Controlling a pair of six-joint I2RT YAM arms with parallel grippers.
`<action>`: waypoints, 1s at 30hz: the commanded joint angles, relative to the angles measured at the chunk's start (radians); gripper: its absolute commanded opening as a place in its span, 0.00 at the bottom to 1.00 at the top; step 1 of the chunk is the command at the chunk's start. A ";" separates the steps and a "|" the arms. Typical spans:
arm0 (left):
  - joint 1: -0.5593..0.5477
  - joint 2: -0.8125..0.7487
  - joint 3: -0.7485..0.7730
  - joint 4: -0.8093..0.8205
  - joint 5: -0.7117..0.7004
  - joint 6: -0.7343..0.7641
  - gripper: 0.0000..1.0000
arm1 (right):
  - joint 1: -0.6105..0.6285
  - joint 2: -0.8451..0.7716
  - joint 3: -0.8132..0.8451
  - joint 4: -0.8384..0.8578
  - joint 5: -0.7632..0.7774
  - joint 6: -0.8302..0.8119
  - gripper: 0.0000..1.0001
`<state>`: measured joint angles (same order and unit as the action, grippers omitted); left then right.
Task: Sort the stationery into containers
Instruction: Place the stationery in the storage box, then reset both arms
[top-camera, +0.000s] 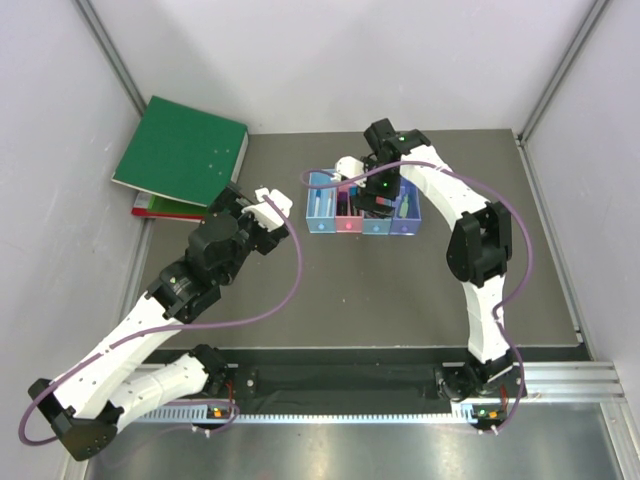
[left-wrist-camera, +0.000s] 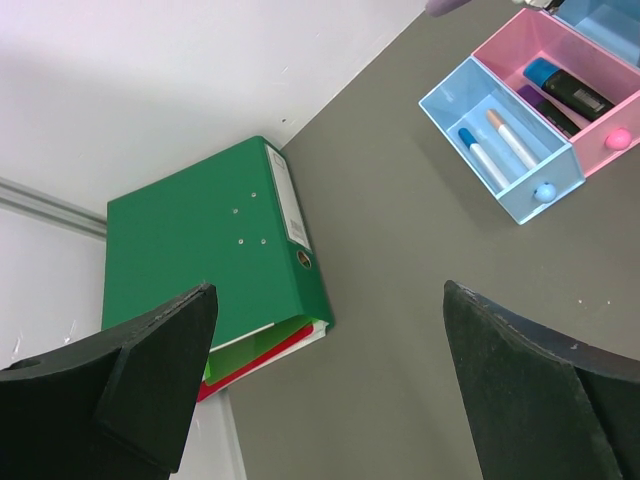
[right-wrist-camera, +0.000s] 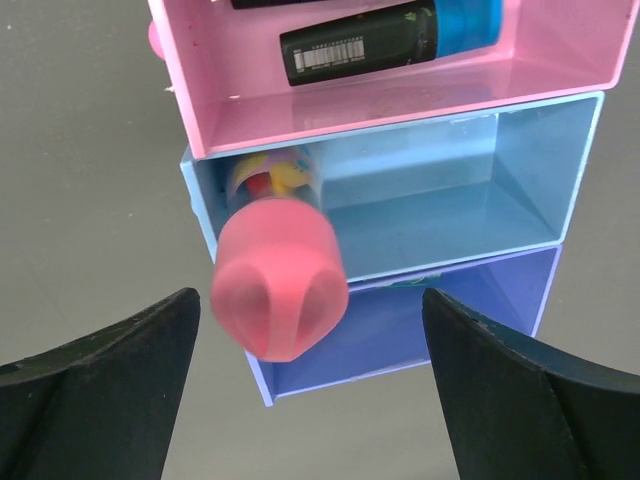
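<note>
While your right gripper (right-wrist-camera: 308, 300) hangs above the joined row of four small translucent plastic bins (top-camera: 375, 228), its black fingers (right-wrist-camera: 110, 390) stand wide apart with nothing clasped between them. You can see the chunky pink-red tube (right-wrist-camera: 280, 290) between them but touching neither. Its lower end sits in the second light blue bin (right-wrist-camera: 450, 220), and its rounded pink cap rises toward the wrist camera, covering part of the wall shared with the purple bin (right-wrist-camera: 420, 320). The tube looks slightly blurred. On the other side of that blue bin, the pink bin (right-wrist-camera: 400, 100) holds the black marker with a blue cap (right-wrist-camera: 390, 45), lying flat along the bin's length beside a second dark item (left-wrist-camera: 545, 108).

Your left gripper (left-wrist-camera: 328, 290) is away from the row, over the dark grey table (left-wrist-camera: 400, 330) between the bins and the large green lever-arch binder (left-wrist-camera: 210, 250); its jaws are spread fully and it carries nothing. From its wrist view you can make out the first light blue bin (left-wrist-camera: 555, 175) at the end of the row, with the blue-capped white pen (left-wrist-camera: 482, 158) and the thin pinkish stick (left-wrist-camera: 510, 138) lying side by side in it. In the overhead view a small green piece (top-camera: 404, 207) shows inside the purple bin. The green binder lies on a second folder with red and pale green edges (left-wrist-camera: 250, 365), near the back left corner of the table.
</note>
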<state>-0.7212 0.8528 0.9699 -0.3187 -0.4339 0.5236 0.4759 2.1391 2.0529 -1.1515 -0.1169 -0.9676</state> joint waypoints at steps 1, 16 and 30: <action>0.005 -0.020 -0.007 0.020 0.011 -0.014 0.99 | 0.012 -0.057 0.007 0.044 -0.001 0.023 0.93; 0.006 0.038 -0.010 0.064 0.047 -0.048 0.99 | -0.111 -0.329 0.003 0.078 -0.136 0.357 1.00; 0.405 0.511 0.303 -0.075 0.553 -0.442 0.99 | -0.356 -0.386 -0.065 0.150 -0.233 0.650 1.00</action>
<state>-0.4438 1.2625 1.1187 -0.3500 -0.1257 0.2413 0.1505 1.8111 1.9804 -1.0214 -0.2726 -0.4026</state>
